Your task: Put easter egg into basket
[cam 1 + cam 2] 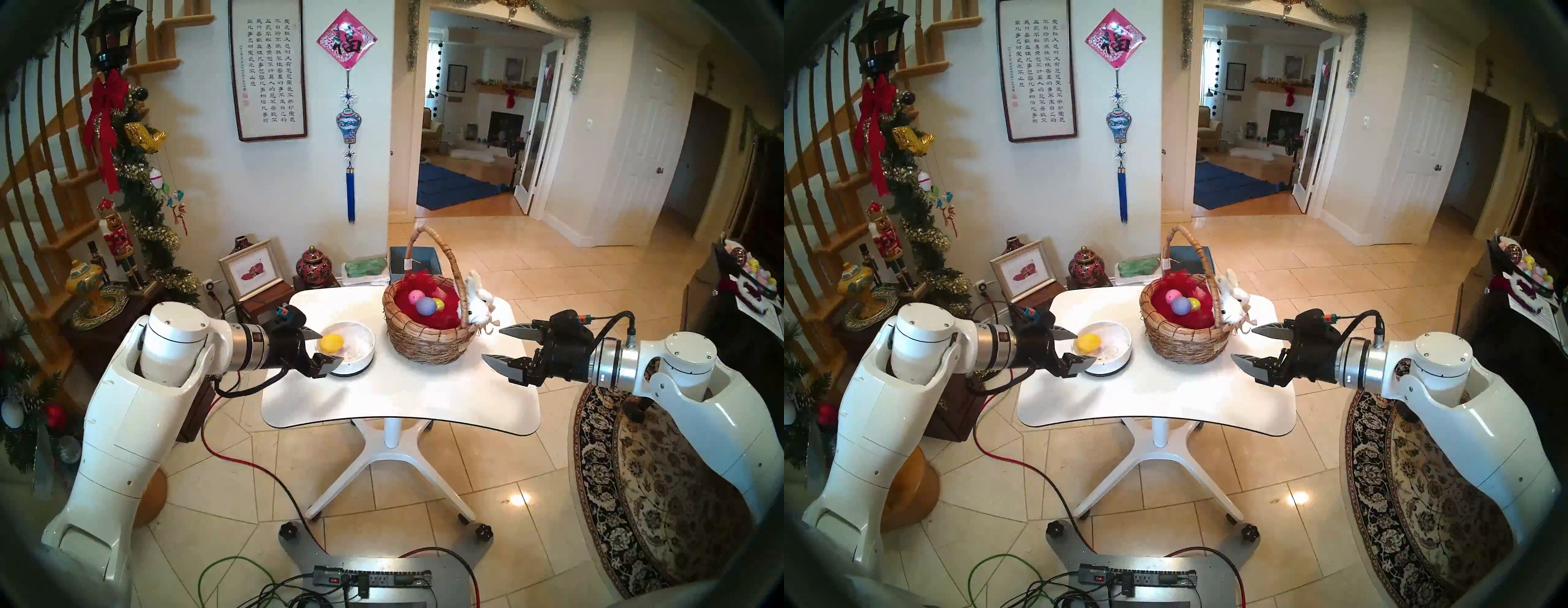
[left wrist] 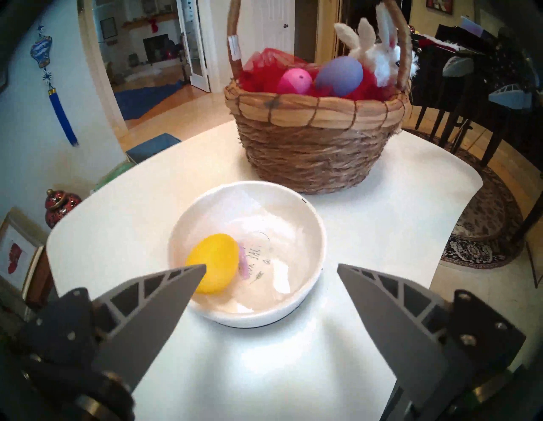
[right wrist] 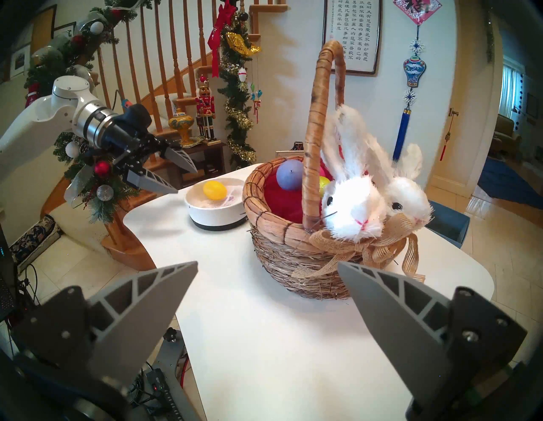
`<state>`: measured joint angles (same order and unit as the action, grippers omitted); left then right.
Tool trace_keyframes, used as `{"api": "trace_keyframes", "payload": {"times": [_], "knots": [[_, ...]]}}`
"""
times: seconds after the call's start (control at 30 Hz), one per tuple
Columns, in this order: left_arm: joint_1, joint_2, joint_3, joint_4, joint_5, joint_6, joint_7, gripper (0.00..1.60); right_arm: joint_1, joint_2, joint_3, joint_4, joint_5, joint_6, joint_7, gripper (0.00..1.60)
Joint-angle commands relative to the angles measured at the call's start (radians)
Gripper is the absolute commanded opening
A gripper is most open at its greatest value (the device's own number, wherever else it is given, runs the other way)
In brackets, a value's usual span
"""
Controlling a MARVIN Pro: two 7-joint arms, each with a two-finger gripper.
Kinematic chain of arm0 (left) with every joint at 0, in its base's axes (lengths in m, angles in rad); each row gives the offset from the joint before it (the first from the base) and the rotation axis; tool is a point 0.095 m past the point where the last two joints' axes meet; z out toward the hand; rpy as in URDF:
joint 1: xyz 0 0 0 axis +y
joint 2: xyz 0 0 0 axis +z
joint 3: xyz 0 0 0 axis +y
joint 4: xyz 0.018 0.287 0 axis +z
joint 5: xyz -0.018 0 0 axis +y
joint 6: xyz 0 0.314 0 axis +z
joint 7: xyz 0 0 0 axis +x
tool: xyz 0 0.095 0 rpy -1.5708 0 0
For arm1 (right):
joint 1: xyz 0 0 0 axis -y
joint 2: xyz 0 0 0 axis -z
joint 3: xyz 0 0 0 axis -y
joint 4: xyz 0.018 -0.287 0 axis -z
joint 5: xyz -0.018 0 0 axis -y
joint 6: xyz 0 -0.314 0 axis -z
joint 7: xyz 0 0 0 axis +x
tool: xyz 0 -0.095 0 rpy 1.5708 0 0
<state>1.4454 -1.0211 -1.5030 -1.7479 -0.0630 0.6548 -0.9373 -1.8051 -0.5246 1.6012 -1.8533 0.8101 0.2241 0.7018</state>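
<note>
Both my pincers gape wide, empty. Left pincer (image 1: 325,347), ribbed grey plastic fingers, hovers at glossy white round bowl (image 1: 365,354) holding smooth yellow egg (image 1: 331,343); bowl's printed script too blurry to read. Coarse woven wicker basket (image 1: 428,339): red mesh, pink, purple eggs, fuzzy bunny. Right pincer (image 1: 492,344) just beside it.

red wall hanging (image 1: 347,44): 福 | framed scroll (image 1: 269,68): Chinese calligraphy, perhaps unreadable

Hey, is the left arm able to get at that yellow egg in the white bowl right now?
Probably yes: the left gripper is open just short of the yellow egg, which lies uncovered in the low white bowl.
</note>
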Motion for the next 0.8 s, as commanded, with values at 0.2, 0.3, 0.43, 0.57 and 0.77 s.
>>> {"api": "trace_keyframes", "payload": {"times": [0.2, 0.3, 0.43, 0.57, 0.77], "knots": [[-0.136, -0.005, 0.050, 0.092, 0.031, -0.043, -0.003, 1.58, 0.003, 0.002, 0.008, -0.001, 0.001, -0.002, -0.001, 1.60], [-0.151, -0.009, 0.046, 0.103, 0.029, -0.044, -0.010, 1.57, 0.003, 0.002, 0.008, -0.001, 0.001, -0.002, -0.001, 1.60], [-0.166, -0.013, 0.042, 0.113, 0.029, -0.045, -0.016, 1.57, 0.003, 0.002, 0.008, -0.001, 0.001, -0.002, -0.001, 1.60], [-0.193, -0.021, 0.044, 0.134, 0.032, -0.047, -0.024, 1.57, 0.003, 0.002, 0.008, -0.001, 0.001, -0.002, -0.001, 1.60], [-0.227, -0.026, 0.061, 0.174, 0.033, -0.046, -0.045, 1.59, 0.002, 0.002, 0.008, -0.001, 0.002, -0.002, -0.001, 1.60]]}}
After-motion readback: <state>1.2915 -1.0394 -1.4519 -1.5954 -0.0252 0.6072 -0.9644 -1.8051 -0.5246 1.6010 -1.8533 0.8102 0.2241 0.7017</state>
